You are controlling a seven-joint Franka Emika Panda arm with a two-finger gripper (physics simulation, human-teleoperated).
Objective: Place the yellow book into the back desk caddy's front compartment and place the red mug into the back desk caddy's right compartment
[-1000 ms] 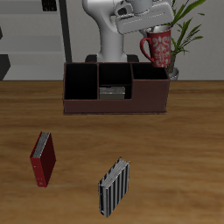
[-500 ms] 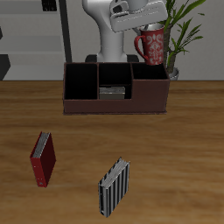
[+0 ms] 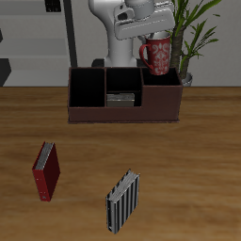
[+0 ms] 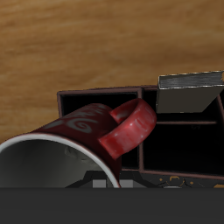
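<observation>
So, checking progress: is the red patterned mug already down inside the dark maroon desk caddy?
Not yet. The red mug hangs in the gripper above the caddy, its base clear of the rim.

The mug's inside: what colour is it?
White to pale grey inside the red mug, clearest in the wrist view.

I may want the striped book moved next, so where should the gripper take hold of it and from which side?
Grip the black-and-white striped book across its thin thickness near the upper edge, coming straight down from above. It appears to stand on edge, slightly angled, so the gripper would likely need turning to match. Its faces look too wide to span.
</observation>
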